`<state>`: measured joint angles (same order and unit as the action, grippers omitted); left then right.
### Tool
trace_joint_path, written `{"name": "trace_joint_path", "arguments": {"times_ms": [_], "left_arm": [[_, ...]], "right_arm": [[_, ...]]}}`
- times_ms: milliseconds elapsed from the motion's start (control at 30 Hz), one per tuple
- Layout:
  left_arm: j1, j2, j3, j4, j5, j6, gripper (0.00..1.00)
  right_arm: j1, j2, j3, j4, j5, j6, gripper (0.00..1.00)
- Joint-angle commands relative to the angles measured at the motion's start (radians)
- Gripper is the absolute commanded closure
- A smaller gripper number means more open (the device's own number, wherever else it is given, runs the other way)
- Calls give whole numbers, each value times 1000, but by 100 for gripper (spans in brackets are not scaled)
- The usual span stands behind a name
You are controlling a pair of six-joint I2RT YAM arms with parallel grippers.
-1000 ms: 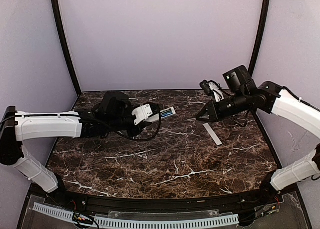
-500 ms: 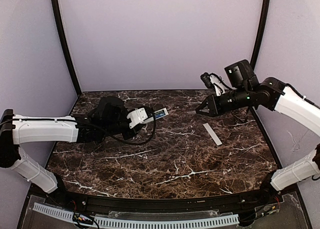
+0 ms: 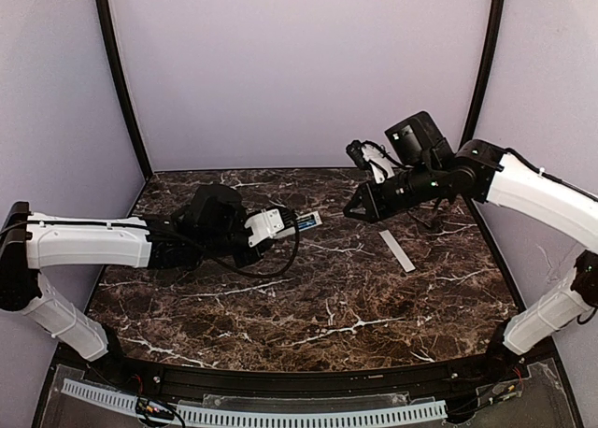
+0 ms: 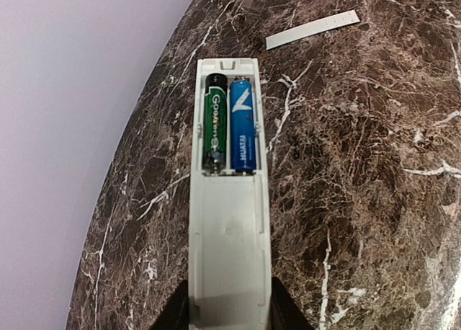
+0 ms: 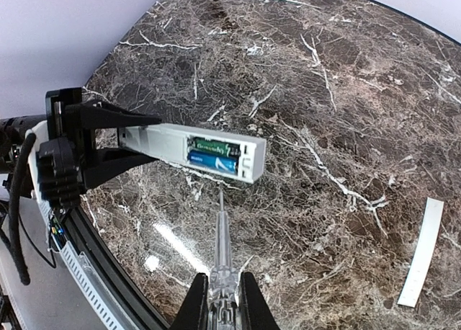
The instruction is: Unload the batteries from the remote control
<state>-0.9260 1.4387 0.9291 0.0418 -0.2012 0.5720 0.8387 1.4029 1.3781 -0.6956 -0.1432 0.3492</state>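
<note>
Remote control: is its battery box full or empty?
Full. A green battery and a blue battery lie side by side in the remote control's open compartment.

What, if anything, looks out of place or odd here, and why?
The cover lies loose on the table, apart from the remote control held in the left fingers. Its open compartment holds a green battery and a blue battery, mismatched. The right fingers hold a clear pick aimed at it. Nothing looks spilled or broken.

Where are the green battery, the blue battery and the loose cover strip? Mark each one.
green battery (image 4: pixel 215 125), left wrist view, middle of its label.
blue battery (image 4: pixel 243 128), left wrist view, middle of its body.
cover strip (image 3: pixel 397 250), top external view, middle of its flat face.
</note>
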Motion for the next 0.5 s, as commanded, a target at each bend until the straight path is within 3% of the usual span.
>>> {"name": "trace_joint_path", "arguments": {"times_ms": [0,467], "left_arm": [[-31,4,17,-28,51,-6,100],[-49,55,30,-15,-9,-42,100]], "right_arm": [[21,27,43,26,24,10,100],[33,44,27,4,31,49,100]]}}
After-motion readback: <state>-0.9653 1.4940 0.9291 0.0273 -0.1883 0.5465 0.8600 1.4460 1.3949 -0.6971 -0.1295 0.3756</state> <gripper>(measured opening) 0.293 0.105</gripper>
